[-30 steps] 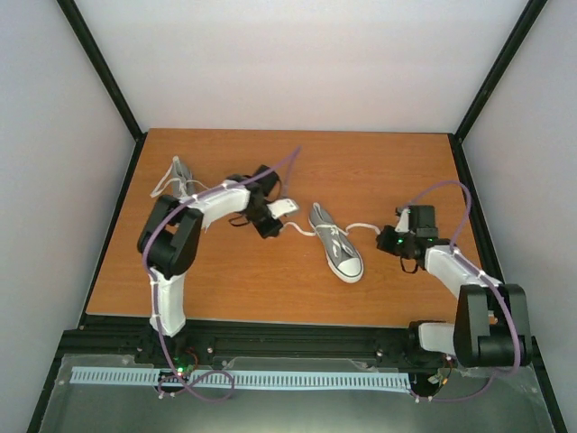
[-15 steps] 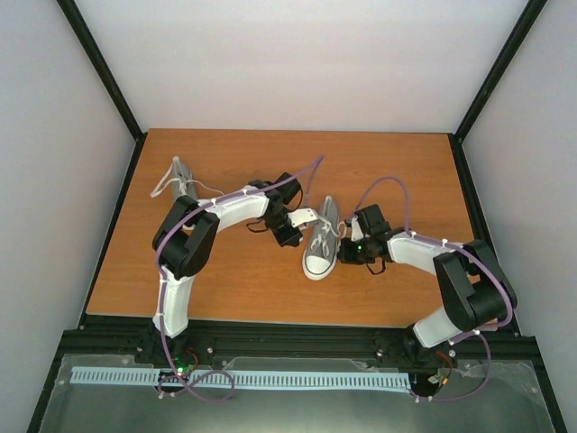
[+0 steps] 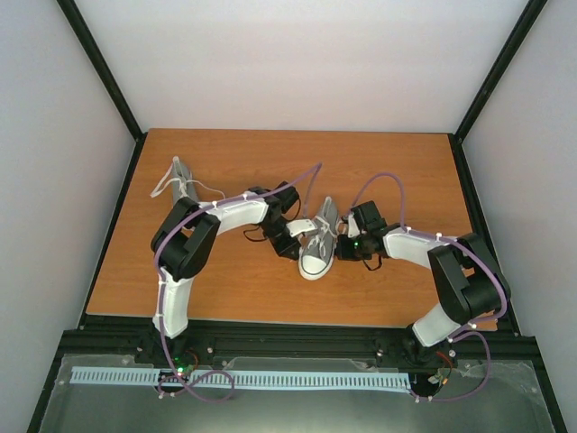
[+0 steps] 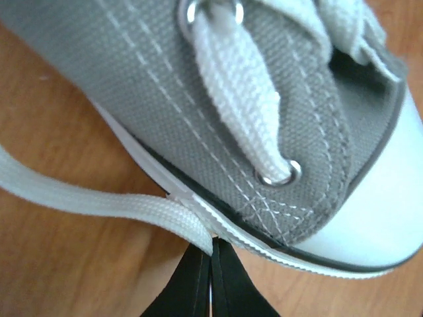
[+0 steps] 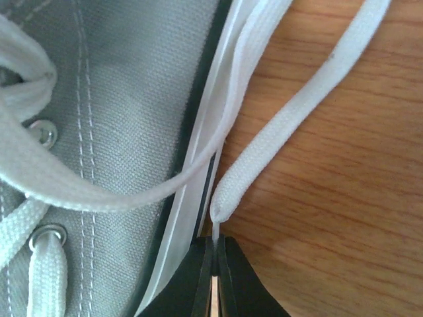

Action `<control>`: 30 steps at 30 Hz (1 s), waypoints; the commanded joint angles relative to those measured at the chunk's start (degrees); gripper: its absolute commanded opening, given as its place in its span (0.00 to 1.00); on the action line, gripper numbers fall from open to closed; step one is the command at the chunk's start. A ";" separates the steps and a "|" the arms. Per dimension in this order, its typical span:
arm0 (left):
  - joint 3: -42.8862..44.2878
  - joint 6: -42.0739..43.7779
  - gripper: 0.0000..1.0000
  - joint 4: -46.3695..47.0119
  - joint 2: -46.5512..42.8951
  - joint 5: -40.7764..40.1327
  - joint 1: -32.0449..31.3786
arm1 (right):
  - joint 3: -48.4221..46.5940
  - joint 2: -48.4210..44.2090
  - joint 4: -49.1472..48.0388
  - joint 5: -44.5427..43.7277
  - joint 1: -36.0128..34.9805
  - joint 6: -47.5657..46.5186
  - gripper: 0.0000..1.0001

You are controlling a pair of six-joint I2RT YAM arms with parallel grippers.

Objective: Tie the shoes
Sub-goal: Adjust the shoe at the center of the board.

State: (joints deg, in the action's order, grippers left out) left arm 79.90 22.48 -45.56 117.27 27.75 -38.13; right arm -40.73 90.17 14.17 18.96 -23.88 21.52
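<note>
Pinching laces (image 4: 99, 201): left fingers (image 4: 188, 290), right fingers (image 5: 238, 284) | shoe (image 3: 317, 244), wooden table (image 3: 379, 162) | white walls (image 3: 297, 63)

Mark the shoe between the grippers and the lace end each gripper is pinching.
shoe (image 3: 318, 239), top external view, laced middle of upper.
left lace end (image 4: 165, 209), left wrist view, flat weave near tip.
right lace end (image 5: 238, 178), right wrist view, flat weave near tip.

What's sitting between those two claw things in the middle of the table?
A grey sneaker, with the left gripper and right gripper on either side, each pinching a white lace. The top view shows it.
</note>
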 commanded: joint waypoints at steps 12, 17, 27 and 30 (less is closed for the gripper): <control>-2.03 2.59 0.01 -3.15 -4.86 1.37 -1.77 | -1.96 1.35 -4.24 0.97 -9.32 7.08 0.03; -2.18 2.89 0.01 -4.33 -6.88 0.97 -0.45 | -1.33 -0.95 -3.23 -0.36 -10.89 8.20 0.03; 5.14 5.37 0.01 -17.16 -14.42 1.30 6.32 | -2.02 -12.61 10.64 -9.56 -1.98 0.53 0.03; 10.08 5.57 0.01 -20.49 -16.82 1.29 9.23 | -1.57 -17.32 14.83 -7.67 2.57 -3.00 0.11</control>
State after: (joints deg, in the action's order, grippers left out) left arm 82.85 26.39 -60.18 105.30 28.21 -33.19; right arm -42.06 78.08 21.28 11.84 -25.78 23.81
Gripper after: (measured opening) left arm 0.024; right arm 0.049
